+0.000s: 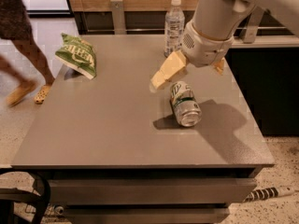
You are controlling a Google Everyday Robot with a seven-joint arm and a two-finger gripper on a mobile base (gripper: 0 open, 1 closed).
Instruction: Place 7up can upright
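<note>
The 7up can (185, 104) lay on its side on the grey table (107, 134), out toward 3 o'clock from the table's middle. Its shiny end pointed at roughly 5 o'clock, toward the camera, and its other end ran up under the wrist at 11 o'clock. Lying like that it could roll, so I judged the upright placement not yet done.

I had the gripper (187, 77) just above the can's far end. Its two cream fingers (167, 71) were spread wide, one out at 9 o'clock of the can and the other barely showing at 2 o'clock, with nothing grasped between them. From this angle I could not tell whether either finger touched the can.

I read that wide spread as readiness to straddle the can's body, so the next move would call for coming down squarely across it.

The water bottle (174, 24) stood at 12 o'clock and the green snack bag (77, 55) at 10 o'clock, both well apart from the work.
</note>
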